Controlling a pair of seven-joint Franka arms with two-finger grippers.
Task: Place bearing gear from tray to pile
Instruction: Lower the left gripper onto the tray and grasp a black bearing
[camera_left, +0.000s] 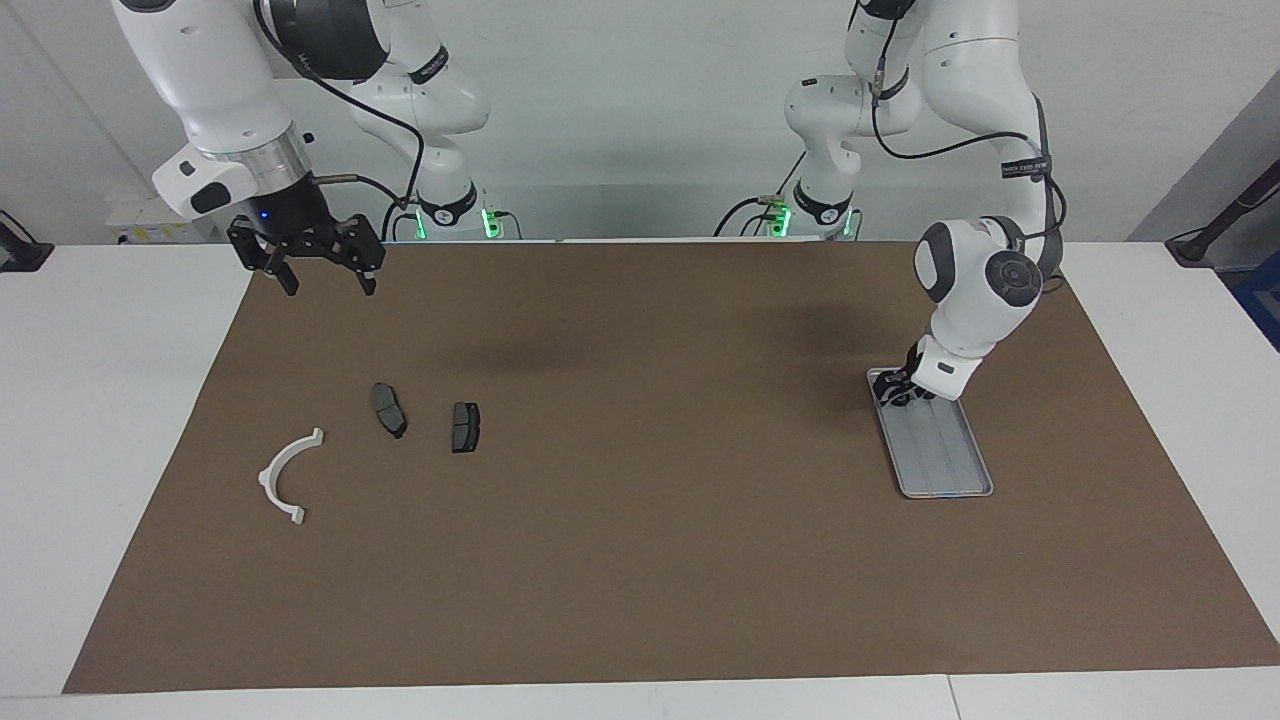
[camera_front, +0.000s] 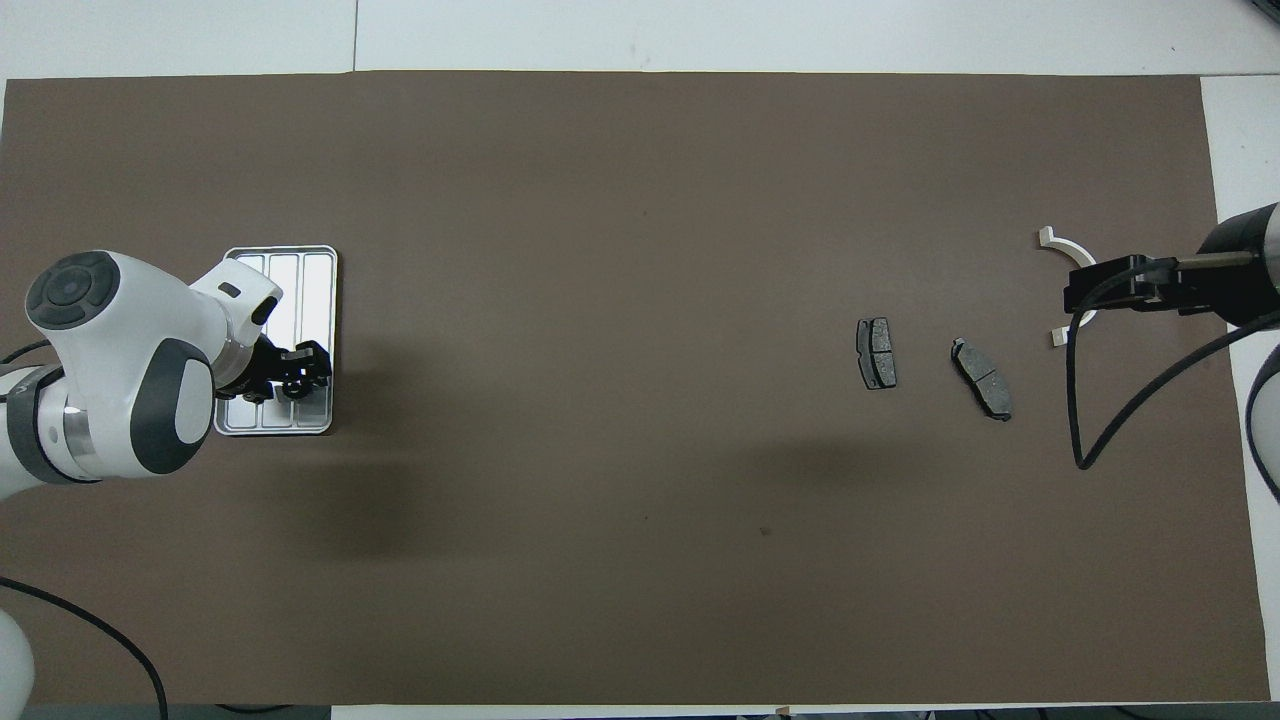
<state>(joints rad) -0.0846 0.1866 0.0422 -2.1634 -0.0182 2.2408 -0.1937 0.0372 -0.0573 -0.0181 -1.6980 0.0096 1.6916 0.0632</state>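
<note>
One tray (camera_left: 950, 465) under the left gripper (camera_left: 897, 393), jaws' state unclear; right gripper (camera_left: 322, 281) wide apart.

White table (camera_left: 100, 400); brown mat (camera_left: 650, 560) covers its middle.

**Two white arms with black hands**

Both arms are built of glossy white rounded shells with dark grey round caps at the joints. The right arm ends in a brushed silver collar above a black two-finger right gripper (camera_left: 322, 285) with angular outer links; a small blue light glows on its black wrist block. The left arm's black left gripper (camera_left: 897, 393) sits under a white wrist housing. Black cables loop loosely along both arms, strapped by black bands bearing small white lettering. Green lights shine at each base.
</note>
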